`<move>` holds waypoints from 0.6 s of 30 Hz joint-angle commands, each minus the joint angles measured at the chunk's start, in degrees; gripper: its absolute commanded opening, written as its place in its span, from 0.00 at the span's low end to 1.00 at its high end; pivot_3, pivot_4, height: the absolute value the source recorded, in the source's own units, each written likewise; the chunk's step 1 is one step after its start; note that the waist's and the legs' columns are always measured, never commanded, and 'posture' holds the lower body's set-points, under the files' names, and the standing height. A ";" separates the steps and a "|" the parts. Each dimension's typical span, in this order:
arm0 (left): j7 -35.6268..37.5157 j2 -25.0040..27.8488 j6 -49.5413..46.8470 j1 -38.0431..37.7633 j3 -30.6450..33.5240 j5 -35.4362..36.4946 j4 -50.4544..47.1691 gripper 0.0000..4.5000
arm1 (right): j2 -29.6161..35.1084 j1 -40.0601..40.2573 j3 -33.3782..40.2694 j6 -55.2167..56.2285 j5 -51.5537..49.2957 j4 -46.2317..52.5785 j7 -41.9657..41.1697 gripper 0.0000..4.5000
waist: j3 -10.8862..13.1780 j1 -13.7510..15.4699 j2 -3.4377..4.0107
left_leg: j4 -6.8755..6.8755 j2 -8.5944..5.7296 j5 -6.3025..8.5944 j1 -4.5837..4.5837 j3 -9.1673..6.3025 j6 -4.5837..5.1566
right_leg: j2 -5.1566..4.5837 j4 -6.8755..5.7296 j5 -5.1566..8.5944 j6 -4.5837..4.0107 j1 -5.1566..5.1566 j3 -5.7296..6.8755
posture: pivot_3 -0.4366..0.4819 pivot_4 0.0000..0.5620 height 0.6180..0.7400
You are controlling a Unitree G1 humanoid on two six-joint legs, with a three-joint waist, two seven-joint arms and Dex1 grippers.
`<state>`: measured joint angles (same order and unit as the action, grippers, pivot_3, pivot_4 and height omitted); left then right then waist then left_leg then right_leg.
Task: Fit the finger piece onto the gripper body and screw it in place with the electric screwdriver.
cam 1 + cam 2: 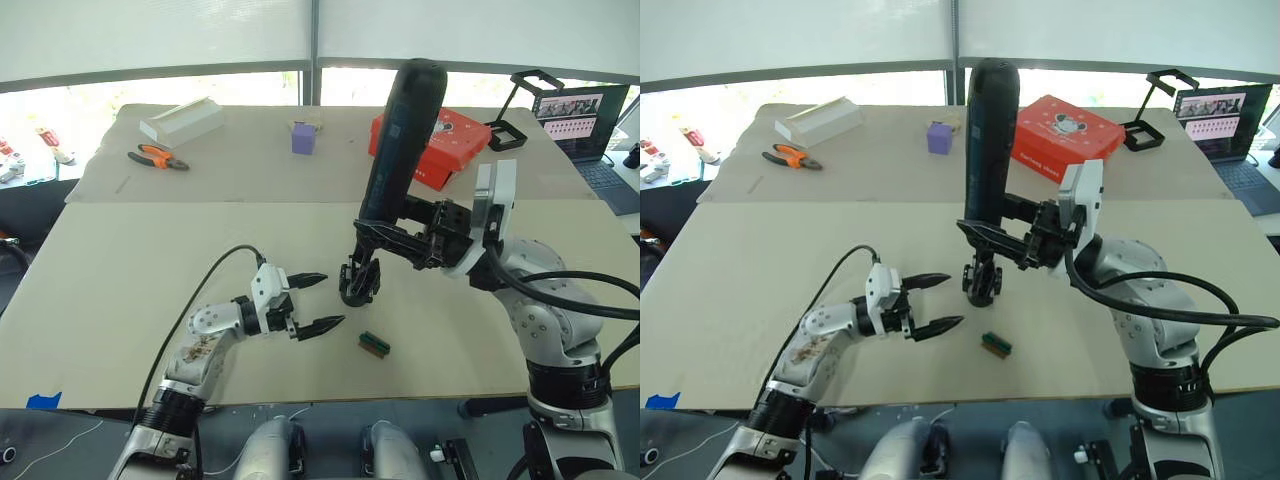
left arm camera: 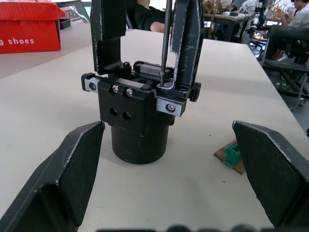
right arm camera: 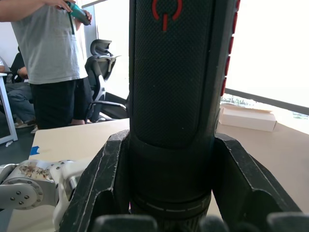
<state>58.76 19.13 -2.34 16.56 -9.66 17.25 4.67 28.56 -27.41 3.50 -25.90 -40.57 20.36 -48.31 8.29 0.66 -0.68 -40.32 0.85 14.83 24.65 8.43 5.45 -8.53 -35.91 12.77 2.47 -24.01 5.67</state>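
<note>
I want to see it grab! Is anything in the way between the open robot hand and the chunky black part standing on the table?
Nothing visible: bare table lies between the open left gripper and the chunky black gripper body.

Screwdriver (image 3: 176,96): in your right wrist view its top and lower end are cut off by the frame, and the bit is out of sight.
Bit tip (image 2: 161,83): it sinks among the brackets of the gripper body (image 2: 137,121); you cannot tell whether it sits in a screw.
Finger piece: you cannot pick it out from the upright black parts on the body.
Person (image 3: 50,53): cropped at the shoulders.
Laptop (image 1: 590,125): screen too small to read.
</note>
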 commanded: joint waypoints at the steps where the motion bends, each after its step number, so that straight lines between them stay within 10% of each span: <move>1: -1.02 -1.16 2.34 2.82 -1.32 -2.54 2.94 1.00 | -0.10 -2.24 1.60 1.32 -1.12 1.63 -0.09 0.43 | 0.00 -0.01 0.00 | 0.00 0.00 0.00 0.01 0.00 0.00 | 0.00 0.00 0.00 0.00 -0.01 0.01 | 0.48 0.27 1.00; 18: 0.25 -3.31 7.51 6.49 -1.38 -4.77 11.88 1.00 | -0.76 -2.06 2.55 1.79 -2.54 2.50 0.18 0.43 | 0.00 -0.06 0.00 | 0.00 0.00 0.00 0.05 0.00 0.01 | 0.00 0.00 0.00 0.00 -0.04 0.02 | 0.48 0.27 1.00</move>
<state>58.43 15.72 3.83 23.51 -11.71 11.45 17.50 27.95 -28.20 3.35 -25.92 -41.26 20.27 -48.15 8.29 0.60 -0.69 -40.32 0.84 14.83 24.70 8.43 5.46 -8.53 -35.91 12.77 2.47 -24.05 5.68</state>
